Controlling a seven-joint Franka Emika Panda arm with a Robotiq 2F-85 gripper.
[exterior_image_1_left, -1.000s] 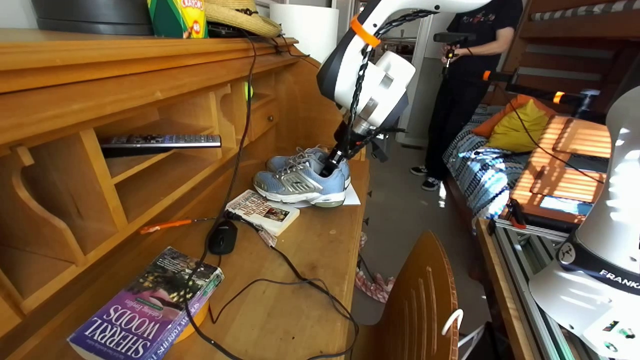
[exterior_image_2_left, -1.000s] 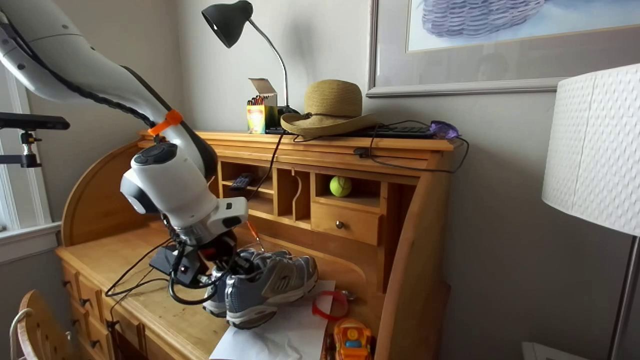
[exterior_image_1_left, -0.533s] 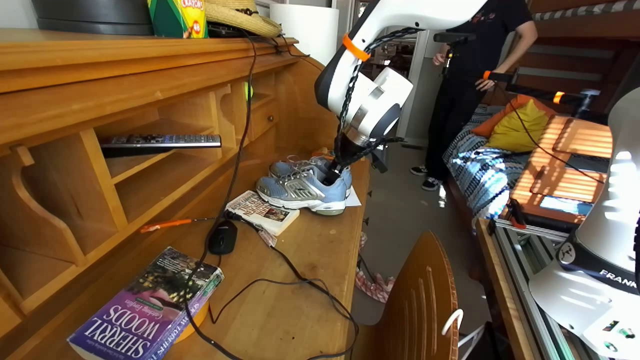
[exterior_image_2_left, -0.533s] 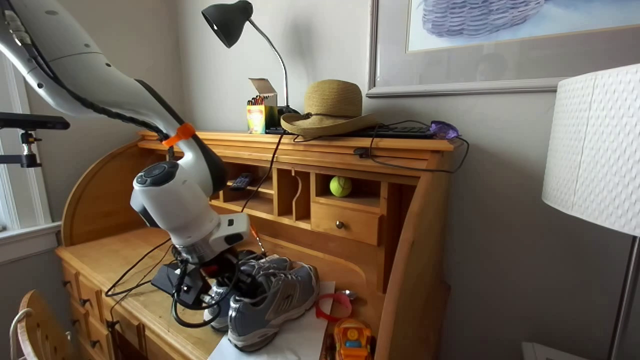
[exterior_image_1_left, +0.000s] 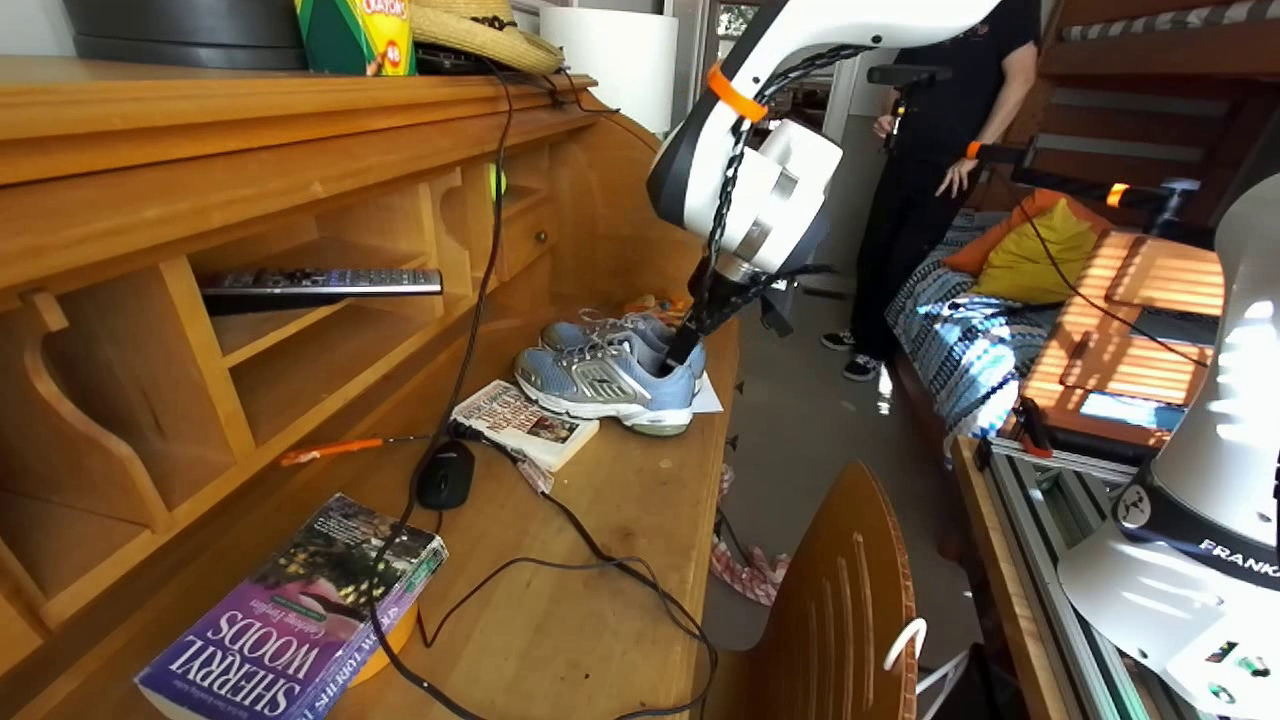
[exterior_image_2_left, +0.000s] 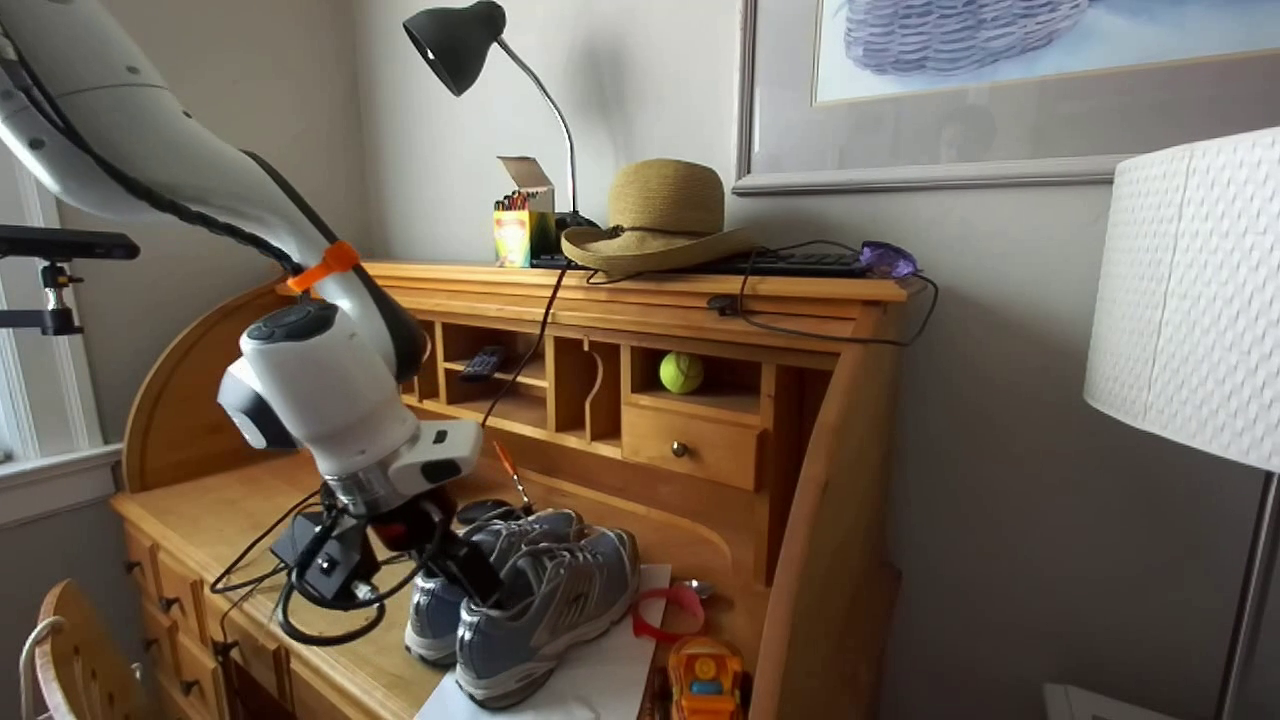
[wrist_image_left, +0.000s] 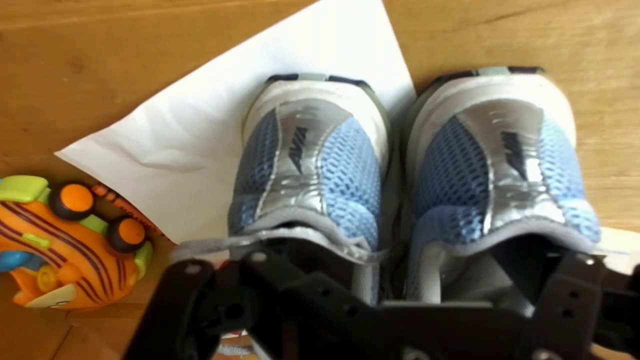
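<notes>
Two blue-grey sneakers stand side by side, one nearer (exterior_image_1_left: 598, 392) and one farther (exterior_image_1_left: 566, 334) in an exterior view. From above, the left shoe (wrist_image_left: 345, 170) rests on white paper, and the right shoe (wrist_image_left: 447, 162) stands close beside it. My gripper (wrist_image_left: 419, 270) is open over their heel ends, its jaws spread wide. A dark finger reaches down at each shoe's opening; the tips are partly hidden by the collars and the gripper body. Black fingers (exterior_image_1_left: 684, 345) slant into the near shoe's opening. I see neither shoe gripped.
White paper (exterior_image_2_left: 600, 670) lies under the shoes, with a red ring (exterior_image_2_left: 668, 615) and an orange toy car (exterior_image_2_left: 706, 680) close by. A paperback (exterior_image_1_left: 530, 425), mouse (exterior_image_1_left: 446, 476), loose cable (exterior_image_1_left: 590, 535) and purple book (exterior_image_1_left: 290, 620) share the desk. A chair (exterior_image_1_left: 840, 590) stands in front.
Over the last second the shoes have come down slightly to the desk. My gripper has opened and drawn back towards their heels, while the shoes stay in place.
</notes>
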